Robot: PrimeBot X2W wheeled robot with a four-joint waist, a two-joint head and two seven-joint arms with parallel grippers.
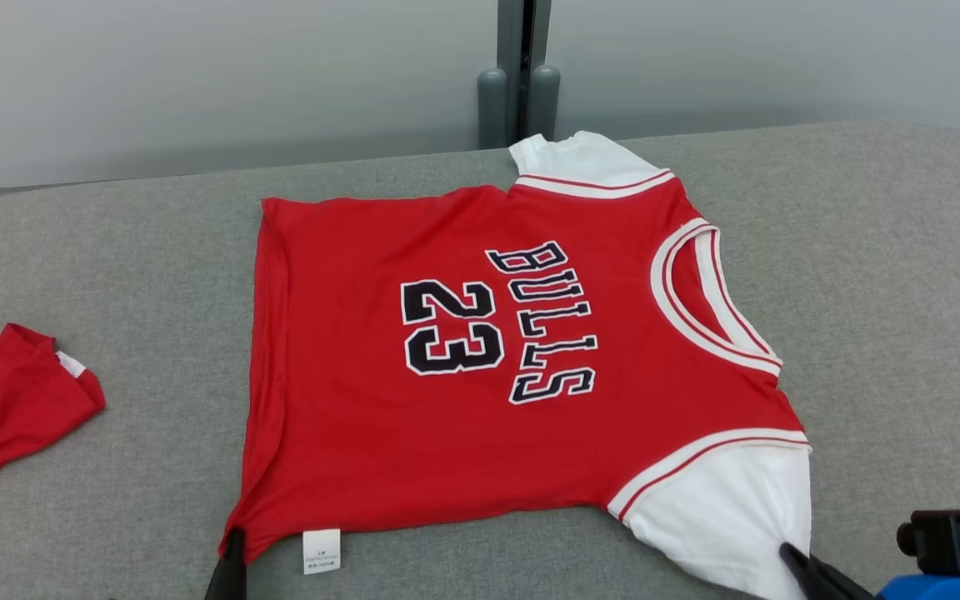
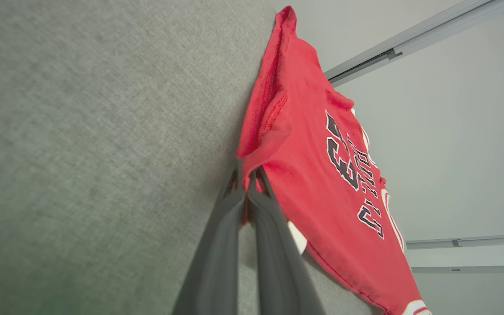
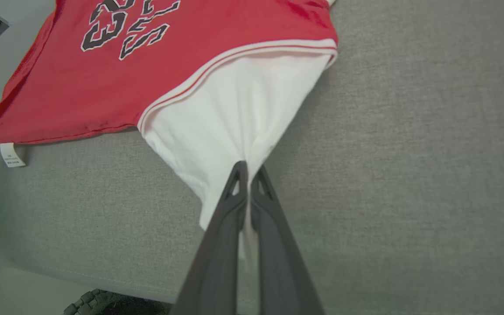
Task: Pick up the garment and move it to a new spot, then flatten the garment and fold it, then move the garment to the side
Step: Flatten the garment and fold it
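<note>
Both grippers are pinched shut on the jersey (image 1: 347, 433): the left gripper (image 1: 232, 542) nips the red hem corner at 7 o'clock in the head view, and the right gripper (image 1: 790, 554) nips the white sleeve (image 1: 722, 508) at 5 o'clock. The jersey lies spread out, print up, in the middle of the grey table (image 1: 905, 292), collar toward 3 o'clock, with a second red garment (image 1: 5, 400) well apart at 9 o'clock. I judge it a light, limp knit that sags and creases wherever unsupported and may stretch under a one-point pull. Thin cloth could also slip from narrow tips. Paired holds along one edge, lifted evenly, should suit it best.
</note>
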